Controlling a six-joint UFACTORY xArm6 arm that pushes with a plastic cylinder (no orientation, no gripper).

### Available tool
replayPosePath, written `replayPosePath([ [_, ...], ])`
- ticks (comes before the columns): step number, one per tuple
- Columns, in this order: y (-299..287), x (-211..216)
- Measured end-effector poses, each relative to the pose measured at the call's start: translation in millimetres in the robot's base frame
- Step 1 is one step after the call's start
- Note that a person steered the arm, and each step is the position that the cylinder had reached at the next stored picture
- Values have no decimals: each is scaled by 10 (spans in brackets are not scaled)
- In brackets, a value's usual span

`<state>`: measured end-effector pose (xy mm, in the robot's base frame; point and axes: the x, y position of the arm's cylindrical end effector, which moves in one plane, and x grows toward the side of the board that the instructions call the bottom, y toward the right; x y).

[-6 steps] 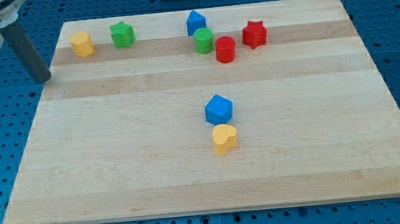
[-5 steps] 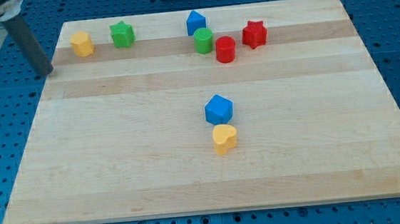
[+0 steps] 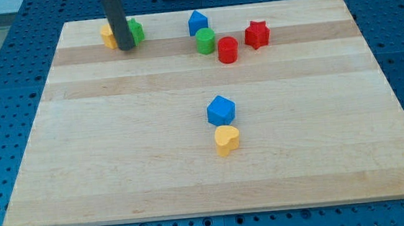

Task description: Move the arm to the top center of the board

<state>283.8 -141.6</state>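
My tip (image 3: 127,49) rests on the wooden board (image 3: 117,134) near the view's top left. The dark rod stands in front of a yellow block (image 3: 108,36) and a green star (image 3: 137,31) and partly hides both. They show on either side of the rod, the yellow one on its left and the green star on its right. I cannot tell whether the tip touches them.
To the right along the top sit a blue block (image 3: 197,22), a green cylinder (image 3: 206,40), a red cylinder (image 3: 227,49) and a red star (image 3: 256,34). Near the board's middle a blue block (image 3: 220,110) sits just above a yellow heart (image 3: 226,139).
My rod has swept right from the board's left edge to the top left blocks. The yellow block has shifted right, up against the green star, which has also moved slightly right.
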Motion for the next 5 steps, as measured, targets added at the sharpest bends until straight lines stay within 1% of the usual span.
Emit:
replayPosePath([
  [1, 431, -15],
  [2, 760, -141],
  [5, 708, -391],
])
